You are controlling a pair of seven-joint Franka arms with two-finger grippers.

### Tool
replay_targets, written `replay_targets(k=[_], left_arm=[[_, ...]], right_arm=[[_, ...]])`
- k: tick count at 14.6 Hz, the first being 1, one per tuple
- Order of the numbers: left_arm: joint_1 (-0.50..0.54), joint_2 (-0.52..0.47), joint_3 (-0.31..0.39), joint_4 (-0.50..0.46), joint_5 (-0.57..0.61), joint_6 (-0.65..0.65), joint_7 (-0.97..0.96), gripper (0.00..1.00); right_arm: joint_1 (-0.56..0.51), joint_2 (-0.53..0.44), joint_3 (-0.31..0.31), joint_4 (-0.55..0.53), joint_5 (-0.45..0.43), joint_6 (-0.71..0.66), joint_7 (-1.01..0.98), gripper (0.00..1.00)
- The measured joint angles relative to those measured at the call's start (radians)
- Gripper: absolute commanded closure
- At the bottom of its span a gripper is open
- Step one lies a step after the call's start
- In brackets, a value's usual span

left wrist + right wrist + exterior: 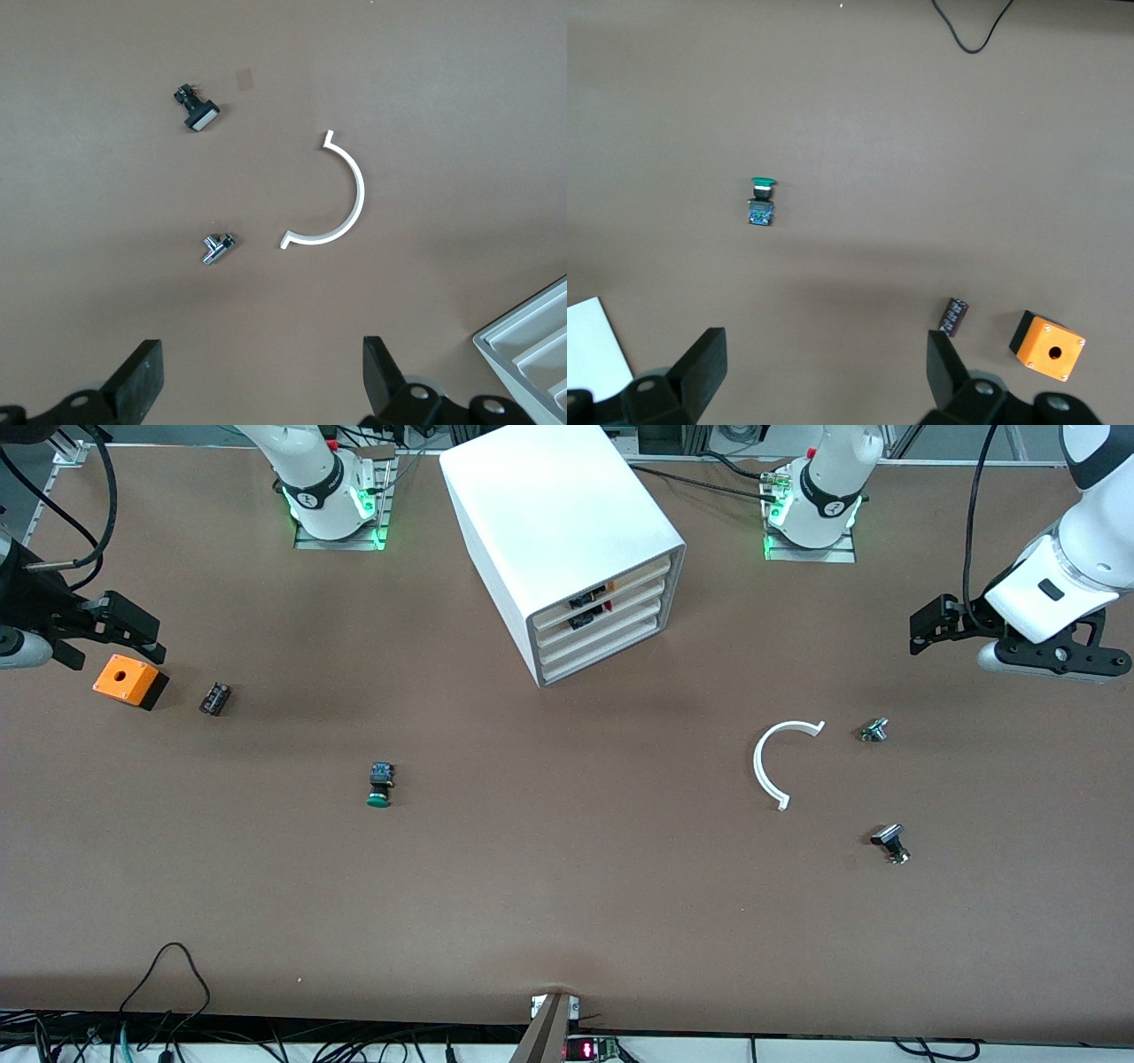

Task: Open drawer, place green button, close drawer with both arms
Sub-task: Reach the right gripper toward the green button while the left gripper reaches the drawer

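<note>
The white cabinet (pixel 567 531) stands at the middle of the table near the arms' bases. Its four cream drawer fronts (pixel 602 633) are all pushed in. The green-capped button (pixel 379 785) lies on its side on the table, nearer the front camera than the cabinet and toward the right arm's end. It also shows in the right wrist view (pixel 762 202). My right gripper (pixel 113 646) (pixel 824 376) is open and empty, up over the orange box. My left gripper (pixel 923 633) (pixel 261 381) is open and empty, up over the left arm's end of the table.
An orange box with a hole (pixel 130 680) (pixel 1047 345) and a small dark part (pixel 214 698) (pixel 953 316) lie at the right arm's end. A white curved strip (pixel 780 762) (pixel 341 199), a black-and-silver button and a small silver T-shaped metal fitting lie at the left arm's end.
</note>
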Motion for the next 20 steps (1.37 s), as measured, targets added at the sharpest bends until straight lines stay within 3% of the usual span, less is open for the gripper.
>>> replay_targets(k=[6, 12, 20], left_arm=[[0.0, 0.0, 0.0, 0.0, 0.0, 0.0, 0.0, 0.01], [0.0, 0.001, 0.0, 0.0, 0.0, -0.005, 0.0, 0.01], [-0.003, 0.046, -0.001, 0.098, -0.16, -0.311, 0.008, 0.01]], right_arm=[[-0.001, -0.001, -0.004, -0.001, -0.001, -0.017, 0.005, 0.0], [0.002, 0.036, 0.005, -0.031, 0.0, -0.119, 0.003, 0.0], [0.084, 0.22, 0.018, -0.084, 0.05, 0.118, 0.097, 0.0]])
